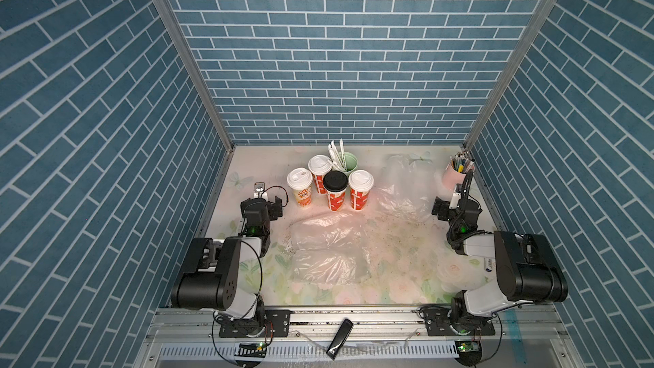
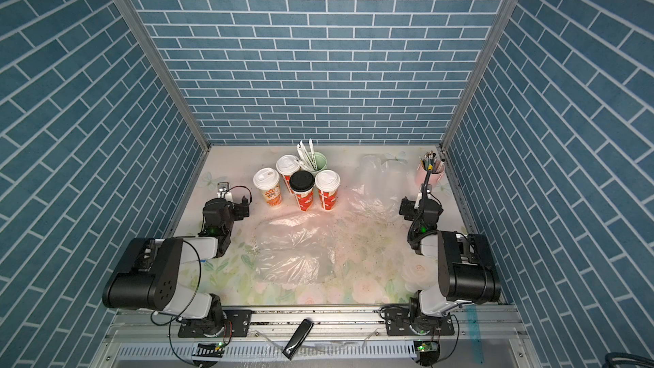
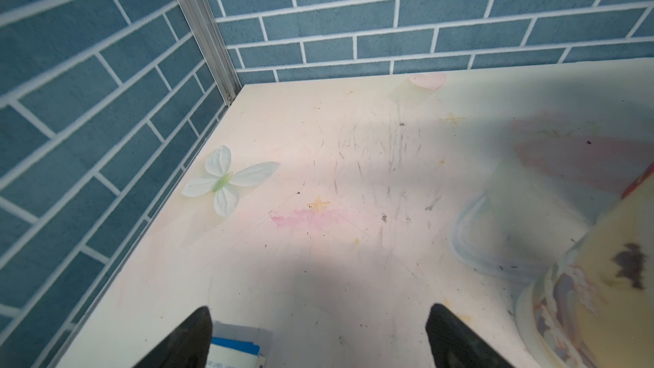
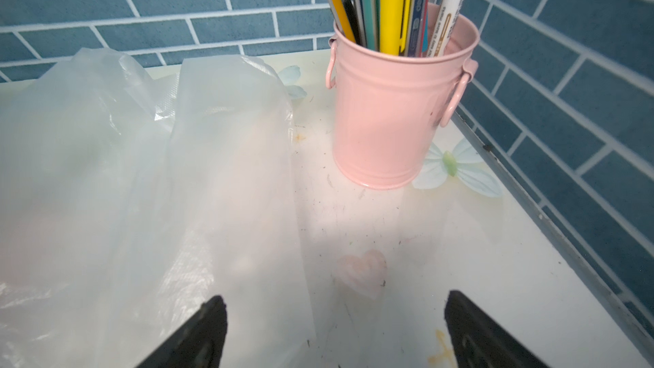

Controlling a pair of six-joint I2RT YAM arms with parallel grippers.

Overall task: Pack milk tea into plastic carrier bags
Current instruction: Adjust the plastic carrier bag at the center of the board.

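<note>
In a top view the four milk tea cups (image 1: 335,191) stand upright in a tight cluster on the tabletop (image 1: 400,247), just below the frame's centre. One plastic carrier bag (image 1: 323,247) lies flat just below them and a second bag (image 1: 401,191) lies crumpled to their right. The left tool (image 3: 320,316) and the right tool (image 4: 336,299) hang released at mid-left and mid-right, jaws wide and holding nothing.

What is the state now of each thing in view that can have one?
black-lidded cup: upright, unbagged.
white-lidded cups: upright, unbagged.
near carrier bag: flat, empty.
far carrier bag: crumpled, empty.
left end effector: open, empty.
right end effector: open, empty.
pink pen bucket: upright, holding pens.
mint-green cup: upright, holding straws.
</note>
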